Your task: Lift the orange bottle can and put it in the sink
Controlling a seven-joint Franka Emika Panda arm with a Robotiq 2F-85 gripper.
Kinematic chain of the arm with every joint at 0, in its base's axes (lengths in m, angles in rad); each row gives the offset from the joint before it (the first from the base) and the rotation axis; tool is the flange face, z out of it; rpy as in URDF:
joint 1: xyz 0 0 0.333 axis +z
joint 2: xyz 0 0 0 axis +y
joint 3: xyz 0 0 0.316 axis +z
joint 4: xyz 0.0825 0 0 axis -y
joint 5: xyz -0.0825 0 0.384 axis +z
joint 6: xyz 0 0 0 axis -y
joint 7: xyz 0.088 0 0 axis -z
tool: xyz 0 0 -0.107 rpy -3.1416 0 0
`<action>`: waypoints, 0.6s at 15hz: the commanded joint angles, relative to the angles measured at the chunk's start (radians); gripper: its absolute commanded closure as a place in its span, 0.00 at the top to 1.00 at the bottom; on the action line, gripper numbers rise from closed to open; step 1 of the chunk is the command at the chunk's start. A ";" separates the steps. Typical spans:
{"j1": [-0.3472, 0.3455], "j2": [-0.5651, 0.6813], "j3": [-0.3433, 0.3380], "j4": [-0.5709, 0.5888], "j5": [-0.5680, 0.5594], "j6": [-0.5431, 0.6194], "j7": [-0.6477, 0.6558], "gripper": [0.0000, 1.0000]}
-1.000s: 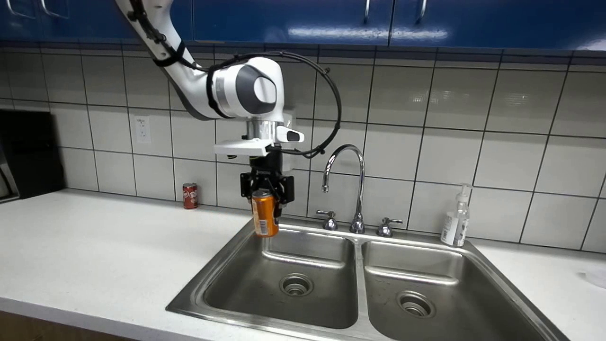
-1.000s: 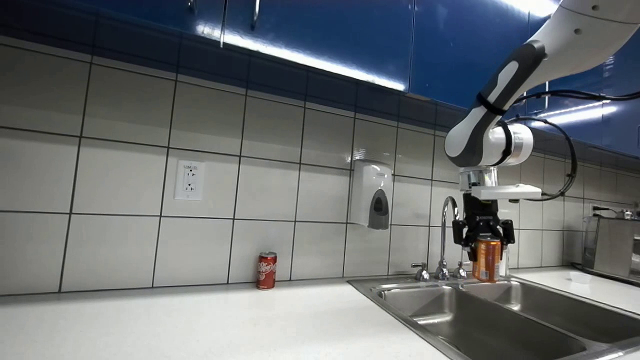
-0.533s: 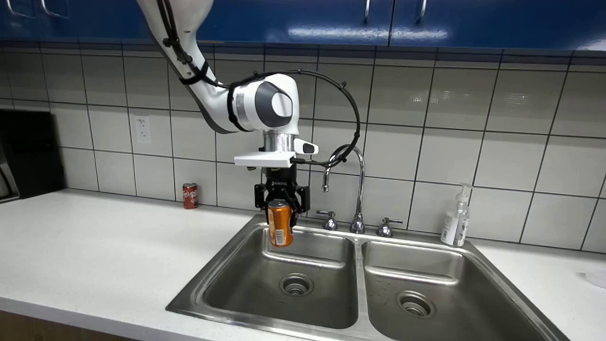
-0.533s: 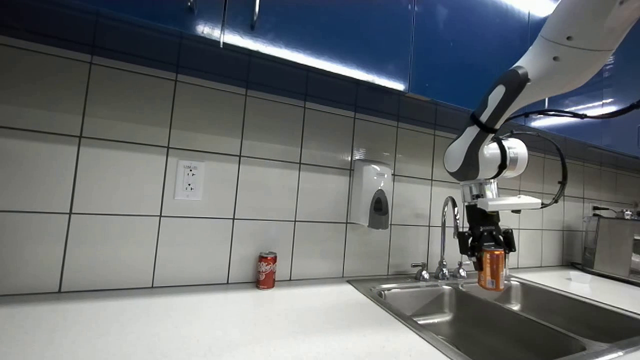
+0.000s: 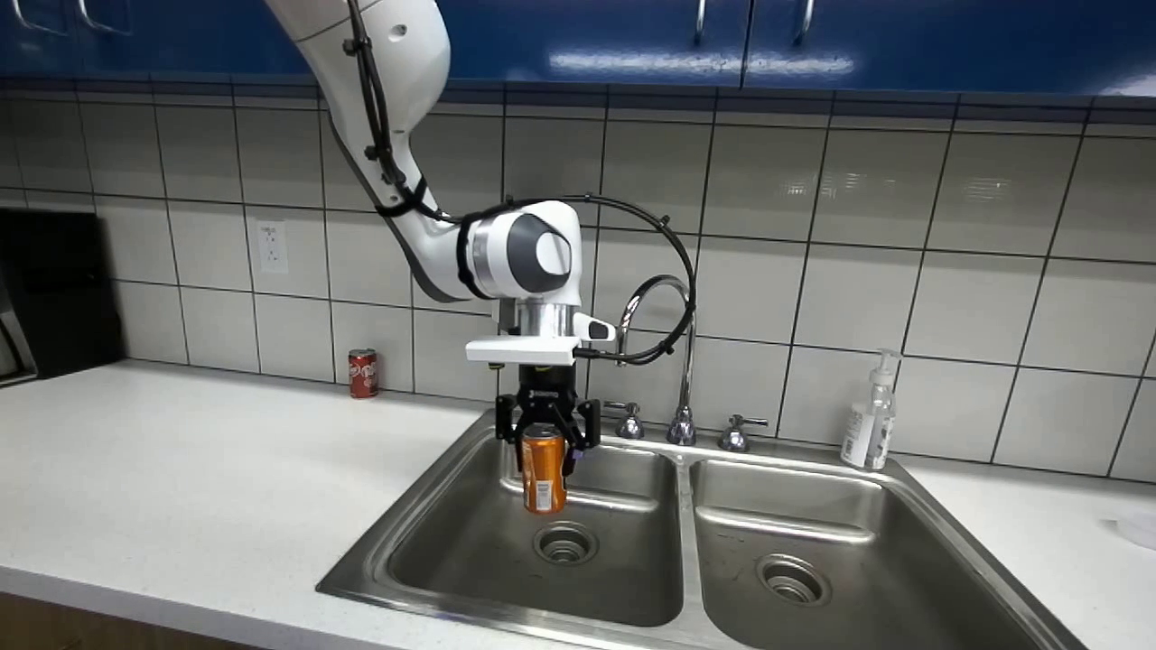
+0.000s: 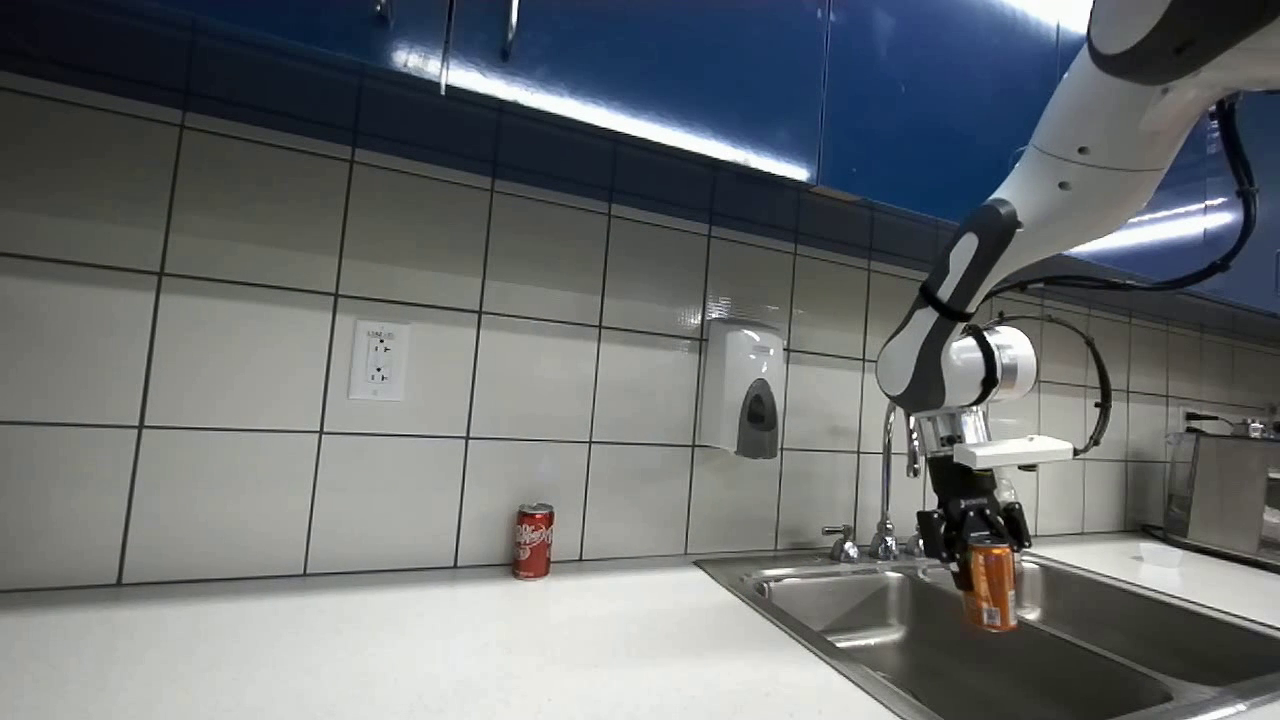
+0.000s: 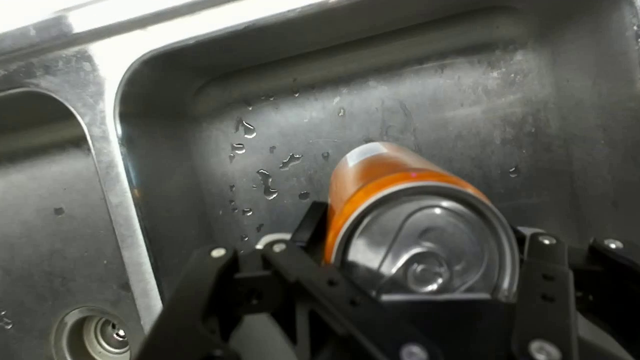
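Observation:
The orange can (image 5: pixel 544 474) hangs upright in my gripper (image 5: pixel 545 459) over the basin that lies on the left in an exterior view. The can also shows in an exterior view (image 6: pixel 992 592) and in the wrist view (image 7: pixel 425 240), with its silvery top facing the camera. My gripper (image 6: pixel 985 565) is shut on the can, with the black fingers on either side of it. The steel sink (image 5: pixel 688 551) has two basins and a chrome faucet (image 5: pixel 688 361). The can is apart from the basin floor. I cannot tell whether its bottom is below the rim.
The faucet and its handles (image 5: pixel 629 421) stand close behind the gripper. A small dark red can (image 5: pixel 363 374) stands on the counter (image 5: pixel 226 469) by the wall. A soap bottle (image 5: pixel 871 420) stands at the sink's back corner. A dispenser (image 6: pixel 742 390) hangs on the wall.
The arm has moved down and, in an exterior view, a little to the right, carrying the can from above the sink's back edge to lower over the basin. The grip stays shut.

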 commanded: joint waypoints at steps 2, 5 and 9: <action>-0.024 0.106 0.010 0.080 -0.027 -0.012 -0.035 0.43; -0.025 0.166 0.011 0.114 -0.042 -0.007 -0.034 0.43; -0.026 0.245 0.014 0.159 -0.056 0.014 -0.026 0.43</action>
